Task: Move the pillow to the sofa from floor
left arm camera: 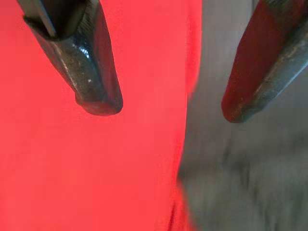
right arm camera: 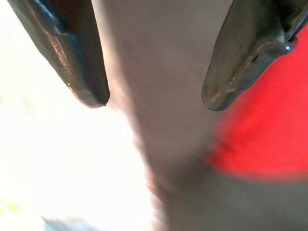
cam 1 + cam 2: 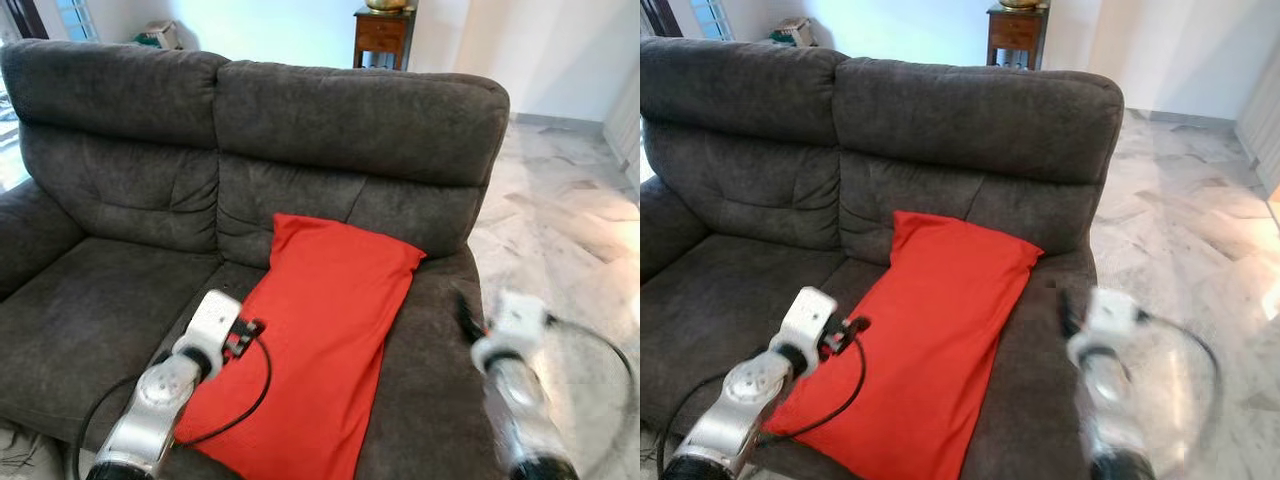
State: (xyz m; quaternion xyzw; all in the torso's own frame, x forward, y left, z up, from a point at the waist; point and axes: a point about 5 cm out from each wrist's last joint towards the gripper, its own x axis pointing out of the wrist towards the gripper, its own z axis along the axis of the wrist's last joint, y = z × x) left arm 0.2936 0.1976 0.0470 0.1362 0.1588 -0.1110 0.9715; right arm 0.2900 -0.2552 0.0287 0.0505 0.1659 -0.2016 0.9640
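Already the red pillow (image 3: 325,340) lies on the grey sofa (image 3: 110,300), lower corner overhanging the seat front. Left gripper (image 1: 166,103) spread, holding nothing, over its edge; right gripper (image 2: 154,96) spread beside it. Risk: a snagging finger drags it off.

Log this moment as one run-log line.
red pillow: on sofa seat, against backrest | left gripper: open, at pillow edge | right gripper: open

Silver arms, white wrists, seemingly black cables
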